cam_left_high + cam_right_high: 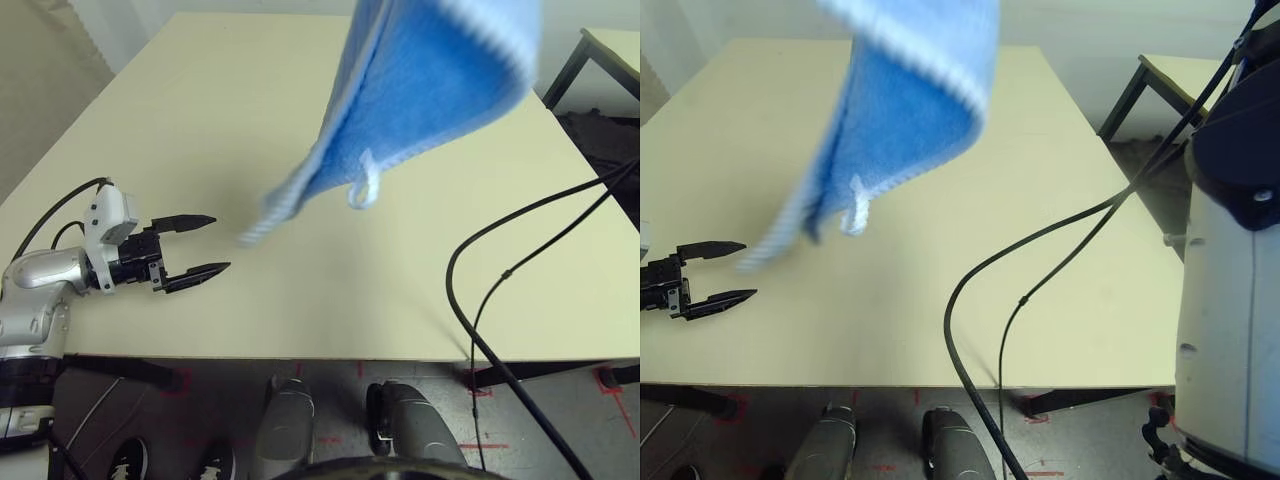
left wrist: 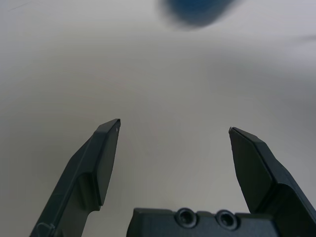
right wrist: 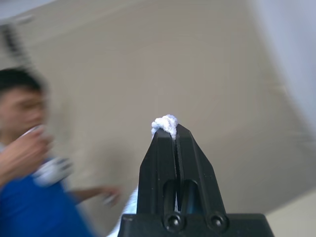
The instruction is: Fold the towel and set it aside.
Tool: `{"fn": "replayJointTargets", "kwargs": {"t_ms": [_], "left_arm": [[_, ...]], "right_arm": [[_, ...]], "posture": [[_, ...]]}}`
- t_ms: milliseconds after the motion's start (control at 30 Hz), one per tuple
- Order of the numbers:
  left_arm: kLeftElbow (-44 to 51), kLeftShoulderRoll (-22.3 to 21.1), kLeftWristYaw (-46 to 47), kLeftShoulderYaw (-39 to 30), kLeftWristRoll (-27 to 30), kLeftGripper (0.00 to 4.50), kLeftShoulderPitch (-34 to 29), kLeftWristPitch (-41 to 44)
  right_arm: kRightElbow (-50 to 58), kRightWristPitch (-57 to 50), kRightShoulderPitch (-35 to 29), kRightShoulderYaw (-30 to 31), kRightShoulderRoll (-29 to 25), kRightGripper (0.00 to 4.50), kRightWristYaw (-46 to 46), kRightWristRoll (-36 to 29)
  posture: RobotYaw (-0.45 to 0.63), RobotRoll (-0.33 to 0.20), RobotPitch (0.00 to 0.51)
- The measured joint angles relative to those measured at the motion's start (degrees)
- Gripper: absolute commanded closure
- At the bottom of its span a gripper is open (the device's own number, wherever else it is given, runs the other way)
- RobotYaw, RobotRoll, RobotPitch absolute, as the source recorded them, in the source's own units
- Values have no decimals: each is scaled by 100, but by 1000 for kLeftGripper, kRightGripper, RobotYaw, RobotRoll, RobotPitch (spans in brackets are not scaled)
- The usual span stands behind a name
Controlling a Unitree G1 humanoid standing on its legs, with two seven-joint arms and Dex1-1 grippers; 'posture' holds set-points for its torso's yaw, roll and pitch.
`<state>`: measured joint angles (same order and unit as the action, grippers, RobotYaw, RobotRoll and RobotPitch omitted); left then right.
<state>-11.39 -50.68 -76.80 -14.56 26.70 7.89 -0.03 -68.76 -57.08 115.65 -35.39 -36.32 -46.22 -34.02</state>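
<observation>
Pale cream rectangular tabletop [image 1: 250, 130] serves as the landmark. Light blue terry towel with white stitched edging [image 1: 420, 90] hangs in the air above the tabletop's middle, its small white loop [image 1: 364, 186] dangling at the lower edge. Right gripper [image 3: 174, 129]: black fingers pressed together, clamped on a white tuft of towel. Left gripper [image 1: 205, 243]: fingers spread apart, empty, low over the tabletop's near left edge. Two black cables [image 1: 500, 270] cross its near right corner.

Light blue towel [image 1: 420, 90] – white-edged, small white loop – hanging above table
</observation>
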Motion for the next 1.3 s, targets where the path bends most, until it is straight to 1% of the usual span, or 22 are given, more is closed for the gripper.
{"fn": "replayJointTargets", "kwargs": {"t_ms": [67, 133, 200, 333, 467, 567, 633, 700, 800, 833, 900, 967, 1033, 1100, 1200, 1300], "left_arm": [[37, 3, 30, 0, 1, 0, -1, 5], [41, 4, 52, 0, 1, 0, 1, 27], [41, 2, 57, 0, 0, 0, 9, 42], [38, -48, 58, -5, -3, 0, 123, 41], [35, -145, 55, -21, -7, 0, 186, 39], [47, -153, 58, -31, -7, 0, 192, 40], [82, -166, 63, -33, -7, 0, 192, 40], [141, -187, 69, -35, -6, 0, 191, 40], [143, -207, 78, -35, -7, 0, 181, 40], [144, -210, 79, -35, -8, 0, 181, 40], [145, -217, 80, -36, -9, 0, 178, 38], [144, -217, 84, -35, -10, 0, 177, 38], [144, -214, 95, -35, -10, 0, 181, 37], [146, -209, 100, -31, -11, 0, 202, 37], [160, -202, 135, -28, -11, 0, 232, 38], [187, -179, 155, -27, -11, 0, 232, 39]], "right_arm": [[62, 222, -206, 150, 99, 4458, 373, 135], [67, 379, -575, 370, 150, 4458, 668, 329], [32, 391, -842, 455, 154, 4458, 844, 392], [75, 69, -962, 587, 174, 4458, 879, 397], [688, -989, -1293, 1325, 236, 4458, 112, 390], [1674, -1699, -1908, 2226, 230, 4458, -660, 311], [2303, -2201, -2289, 2703, 182, 4458, -1163, 82], [2837, -2762, -2434, 2932, 60, 4458, -1603, -300], [3201, -3251, -2282, 2890, -131, 4458, -2054, -917], [3036, -3320, -2077, 2716, -141, 4458, -2151, -1178], [2534, -3335, -1555, 2237, -138, 4458, -2131, -1400], [1936, -3265, -1042, 1663, -89, 4458, -1757, -1446], [1437, -3025, -832, 1238, 26, 4458, -1107, -1381], [986, -2453, -843, 963, 268, 4458, -78, -1148], [776, -1622, -1218, 889, 623, 4458, 1260, -727], [895, -1156, -1821, 960, 872, 4458, 1979, -342]], "posture": [[116, 0, 124], [114, 0, 127], [117, 0, 129], [117, 0, 131], [117, 0, 131], [117, 0, 131], [117, 0, 131], [121, 0, 130], [120, 0, 129], [118, 0, 128], [118, 0, 128], [115, 0, 124], [114, 0, 123], [114, 0, 123], [110, 0, 124], [110, 0, 124]]}}
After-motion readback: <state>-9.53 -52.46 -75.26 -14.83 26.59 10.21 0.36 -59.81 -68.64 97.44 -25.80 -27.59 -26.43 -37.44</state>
